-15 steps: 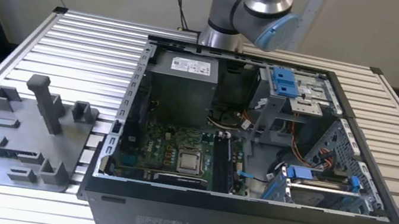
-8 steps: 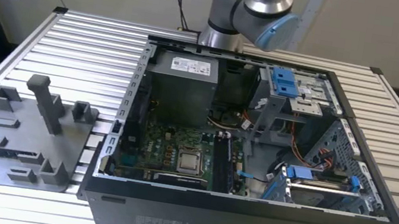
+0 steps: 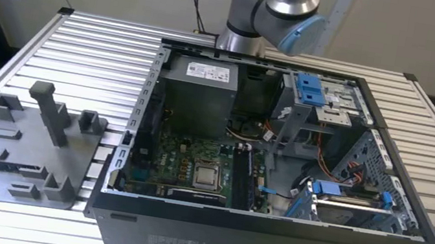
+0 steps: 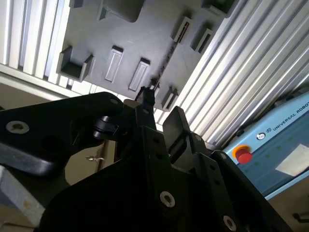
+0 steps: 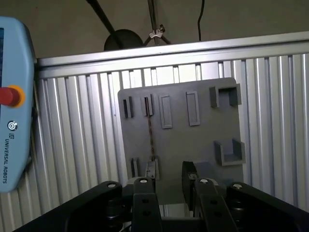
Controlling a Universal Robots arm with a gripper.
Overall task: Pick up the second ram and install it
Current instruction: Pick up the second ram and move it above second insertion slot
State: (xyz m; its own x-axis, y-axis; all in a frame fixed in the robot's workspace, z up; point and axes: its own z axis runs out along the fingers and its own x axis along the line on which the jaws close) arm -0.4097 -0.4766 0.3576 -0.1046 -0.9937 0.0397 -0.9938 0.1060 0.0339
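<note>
The second ram (image 5: pixel 150 137) stands on edge in a slot of the grey plastic tray (image 5: pixel 193 140), a thin dark strip running between two small blocks. In the second wrist view the second ram (image 4: pixel 166 58) is the same thin line on the tray (image 4: pixel 96 34). My gripper (image 5: pixel 166 181) hangs well above the tray, open, with nothing between its fingers (image 5: pixel 189 175). The ram's near end lines up with one fingertip. In the second wrist view the gripper (image 4: pixel 161 113) has its two black fingers (image 4: pixel 176 123) apart. The exterior view shows the tray (image 3: pixel 11 155) at the left.
An open computer case (image 3: pixel 281 165) with a green motherboard (image 3: pixel 184 169) and black sockets (image 3: pixel 244 175) sits on the ribbed aluminium table (image 3: pixel 96 57). The arm's base (image 3: pixel 274 13) stands behind the case. A teach pendant (image 5: pixel 14 96) with a red button lies beside the tray.
</note>
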